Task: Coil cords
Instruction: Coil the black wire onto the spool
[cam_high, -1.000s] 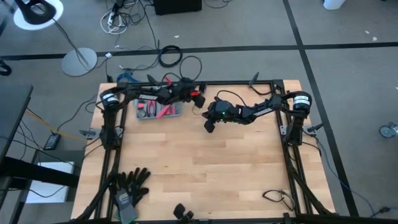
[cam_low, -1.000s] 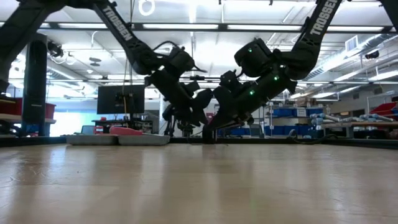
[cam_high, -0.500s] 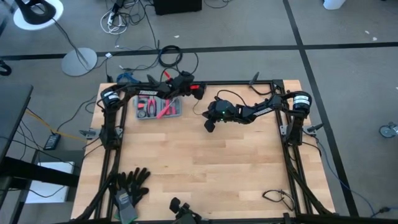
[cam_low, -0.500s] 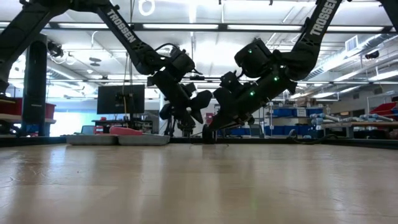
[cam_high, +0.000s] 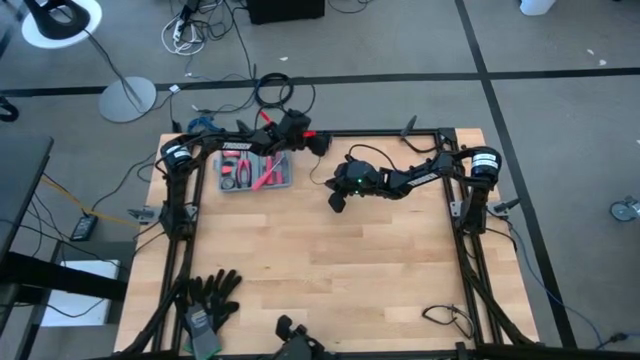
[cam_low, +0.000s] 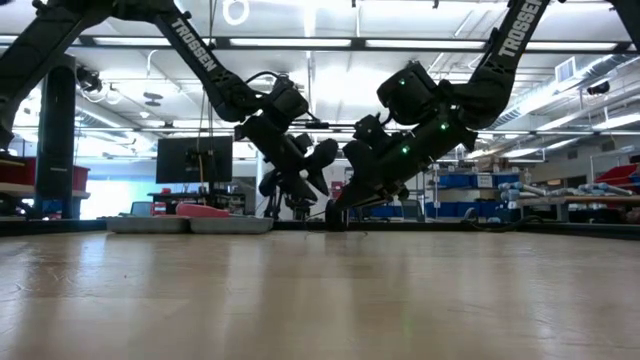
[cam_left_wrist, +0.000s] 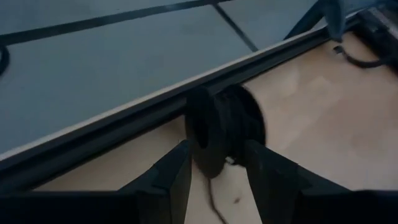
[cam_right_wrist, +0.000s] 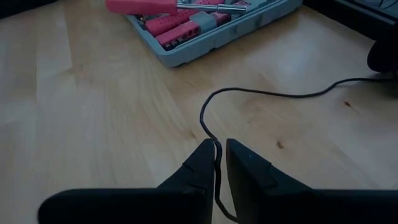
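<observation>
The right pincer (cam_right_wrist: 216, 163) is down near the middle of the desk's (cam_high: 330, 270) far half, its fingers pressed nearly together with the cord (cam_right_wrist: 249, 93) running between them, pinching it; I judge that is to pin one end so the wire can be drawn around. The left pincer (cam_left_wrist: 214, 167) is up at the desk's far edge, fingers part-spread around a round black puck (cam_left_wrist: 217, 134), which it grips by its flat faces, probably to carry the cord's end. The puck stands on edge between those fingers, close over the rail. From the right pincer the cord runs out across the wood, bends once, then stretches in a long shallow sweep toward the left arm, just beside the grey tray (cam_right_wrist: 205, 37) of pink tools. Its long axis runs pincer to pincer.
</observation>
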